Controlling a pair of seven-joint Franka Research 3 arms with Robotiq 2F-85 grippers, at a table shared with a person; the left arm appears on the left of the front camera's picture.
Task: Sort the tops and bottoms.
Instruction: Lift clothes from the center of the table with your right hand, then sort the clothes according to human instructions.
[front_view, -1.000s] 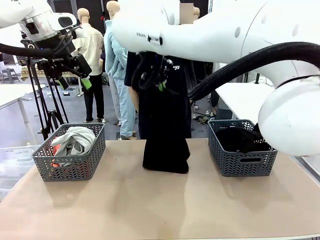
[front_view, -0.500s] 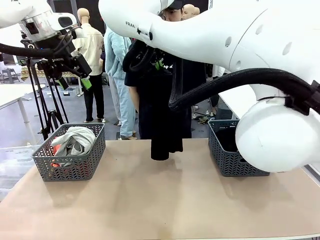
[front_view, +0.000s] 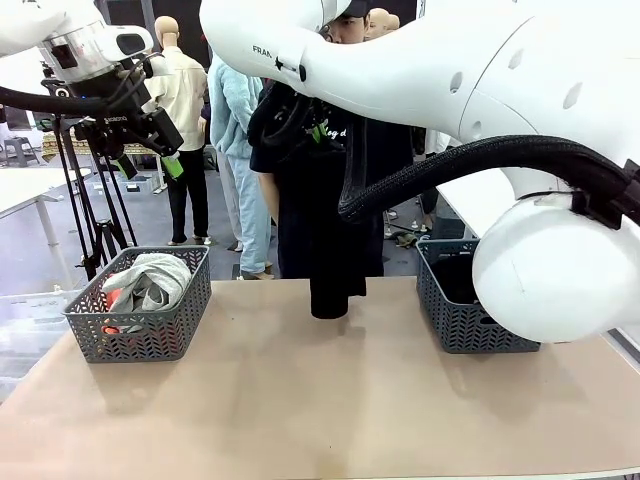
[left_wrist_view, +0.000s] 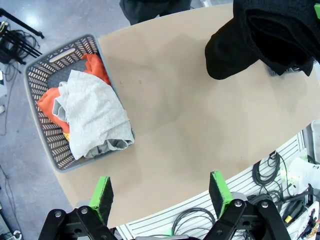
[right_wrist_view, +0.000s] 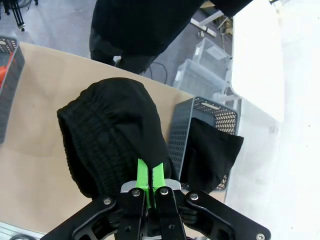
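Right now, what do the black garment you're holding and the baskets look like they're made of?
Black garment: soft matte knit cloth, probably; ribbed gathered band, limp hang from the shut right tool. Left basket and right basket: grey moulded plastic, by the stiff woven-pattern openwork walls, dull finish.

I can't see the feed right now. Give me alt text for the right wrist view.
The right claw is shut on a black garment hanging bunched above the tan table. Beside it, another black cloth drapes over the rim of a grey basket.
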